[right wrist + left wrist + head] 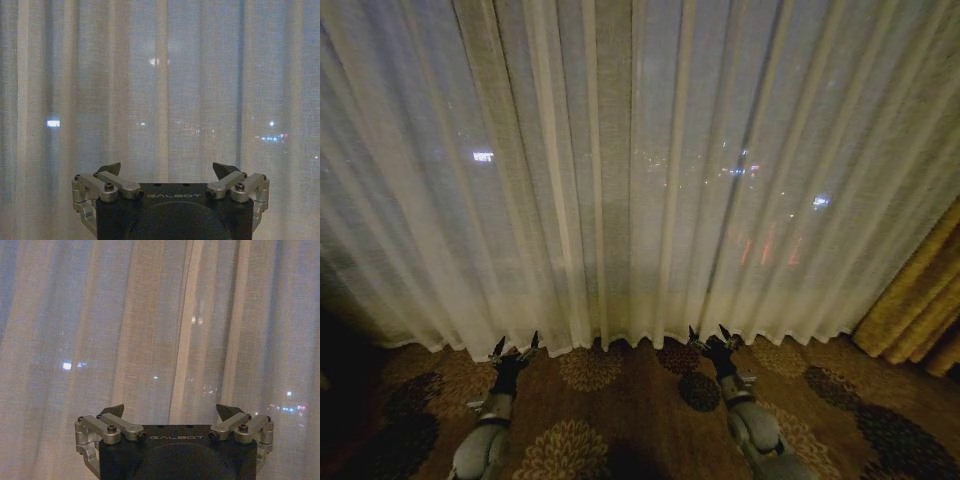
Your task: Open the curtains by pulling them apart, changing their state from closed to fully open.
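Note:
The curtains (620, 180) hang shut across the whole window, sheer cream fabric in many vertical pleats, with city lights glowing through. Their hems reach the carpet. My left gripper (516, 347) is held low in front of the hem at the left, open, with nothing between its fingers. My right gripper (710, 336) is held low to the right of centre, also open and holding nothing. In the left wrist view the curtains (165, 330) stand a short way ahead of the open left gripper (170, 412). The right wrist view has the curtains (160, 85) ahead of the open right gripper (167, 170).
A thick golden-yellow drape (920, 310) hangs at the far right. Brown carpet with a floral pattern (620, 410) lies under both arms. The lower left corner is dark.

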Tool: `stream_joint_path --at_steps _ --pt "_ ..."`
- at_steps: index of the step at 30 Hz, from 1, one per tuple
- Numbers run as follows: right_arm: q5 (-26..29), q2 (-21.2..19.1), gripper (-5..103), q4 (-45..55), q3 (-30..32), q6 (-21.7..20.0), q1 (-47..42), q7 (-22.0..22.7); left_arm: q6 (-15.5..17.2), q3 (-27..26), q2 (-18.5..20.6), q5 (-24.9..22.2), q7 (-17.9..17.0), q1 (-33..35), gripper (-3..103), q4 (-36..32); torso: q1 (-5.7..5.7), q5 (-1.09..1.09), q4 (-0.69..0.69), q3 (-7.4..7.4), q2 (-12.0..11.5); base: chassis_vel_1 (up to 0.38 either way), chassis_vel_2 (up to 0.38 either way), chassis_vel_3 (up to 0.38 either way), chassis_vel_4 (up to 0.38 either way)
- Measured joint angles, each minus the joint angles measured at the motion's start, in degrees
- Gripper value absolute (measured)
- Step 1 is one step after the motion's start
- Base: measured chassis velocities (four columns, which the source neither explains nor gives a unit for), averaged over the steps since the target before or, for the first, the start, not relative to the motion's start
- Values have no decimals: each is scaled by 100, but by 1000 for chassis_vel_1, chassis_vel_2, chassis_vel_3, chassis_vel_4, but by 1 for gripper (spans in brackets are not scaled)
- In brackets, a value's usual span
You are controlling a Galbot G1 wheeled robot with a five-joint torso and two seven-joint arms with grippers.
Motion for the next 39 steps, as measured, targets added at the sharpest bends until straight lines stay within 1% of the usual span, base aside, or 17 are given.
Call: stream_joint_path --at_steps 39 --pt "0 0 100 0 0 0 0 0 0 0 0 0 0 0 100 0 0 0 0 0 0 0 0 0 0"
